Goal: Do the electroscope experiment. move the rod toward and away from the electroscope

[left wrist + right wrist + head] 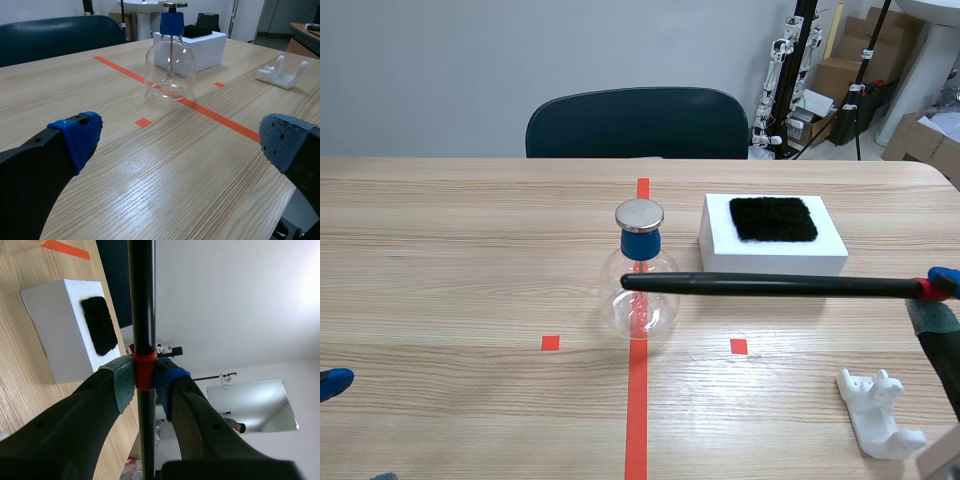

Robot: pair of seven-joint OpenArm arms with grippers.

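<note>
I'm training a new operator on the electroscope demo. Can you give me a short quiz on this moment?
1. True or false: the right gripper is shut on the rod at its red band.
2. In the scene view, the rod's free end lies across which thing? A: the electroscope. B: the white box. C: the white holder.
3. Fill in: the left gripper is ____ and holds nothing.

Key: 1 true; 2 A; 3 open.
</note>
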